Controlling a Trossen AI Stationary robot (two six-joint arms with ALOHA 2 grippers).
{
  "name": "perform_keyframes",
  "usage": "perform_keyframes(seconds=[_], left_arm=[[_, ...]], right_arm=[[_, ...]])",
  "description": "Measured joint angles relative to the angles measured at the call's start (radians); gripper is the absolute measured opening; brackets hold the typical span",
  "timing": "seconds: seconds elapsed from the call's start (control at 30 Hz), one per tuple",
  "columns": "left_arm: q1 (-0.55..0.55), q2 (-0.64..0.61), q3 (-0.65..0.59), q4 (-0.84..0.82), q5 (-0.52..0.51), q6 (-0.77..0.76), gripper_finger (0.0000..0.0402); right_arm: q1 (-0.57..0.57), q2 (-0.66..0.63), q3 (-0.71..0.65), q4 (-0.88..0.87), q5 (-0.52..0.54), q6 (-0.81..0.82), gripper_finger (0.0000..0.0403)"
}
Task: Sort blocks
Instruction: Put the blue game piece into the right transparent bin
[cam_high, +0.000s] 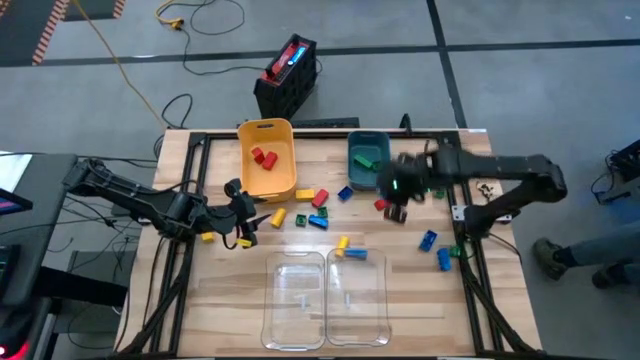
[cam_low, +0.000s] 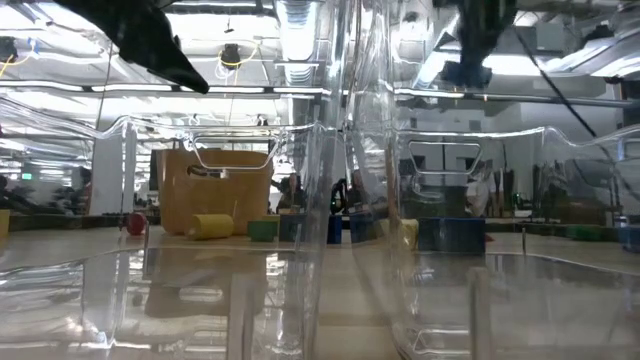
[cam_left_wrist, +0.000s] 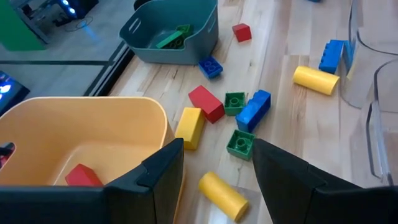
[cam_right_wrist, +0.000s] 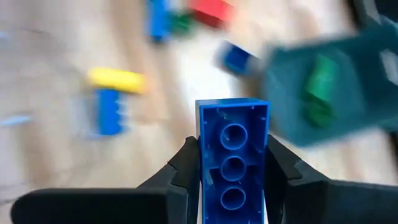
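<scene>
Now, right gripper: clamped on a long blue brick, hanging beside the teal bin.
Left gripper: fingers apart, nothing between, at the yellow bin rim.
Loose blocks: scattered mid-table between the bins.
Open room: bare wood beside the clear bins.

I see grey concrete floor around the wooden worktop, a yellow cable trailing across it, and a black crate behind.
</scene>
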Motion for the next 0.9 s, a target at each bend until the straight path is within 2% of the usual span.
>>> perform_keyframes(seconds=[0.17,0.37,0.47,0.67,0.9], left_arm=[[0.0,0.0,0.0,0.001,0.0,-0.028,0.0184],[-0.001,0.0,0.0,0.013,0.0,-0.092,0.0184],[-0.007,0.0,0.0,0.016,0.0,-0.128,0.0184],[-0.033,0.0,0.0,0.016,0.0,-0.187,0.0184],[-0.054,0.0,0.0,0.015,0.0,-0.197,0.0184]], right_arm=[[0.242,0.038,0.0,0.156,0.007,0.1,0.0114],[0.4,0.154,0.0,0.31,0.012,0.144,0.0114],[0.429,0.24,-0.001,0.369,0.0,0.145,0.0114],[0.435,0.407,-0.002,0.474,-0.133,0.149,0.0114],[0.435,0.555,0.038,0.476,-0.181,0.153,0.0114]])
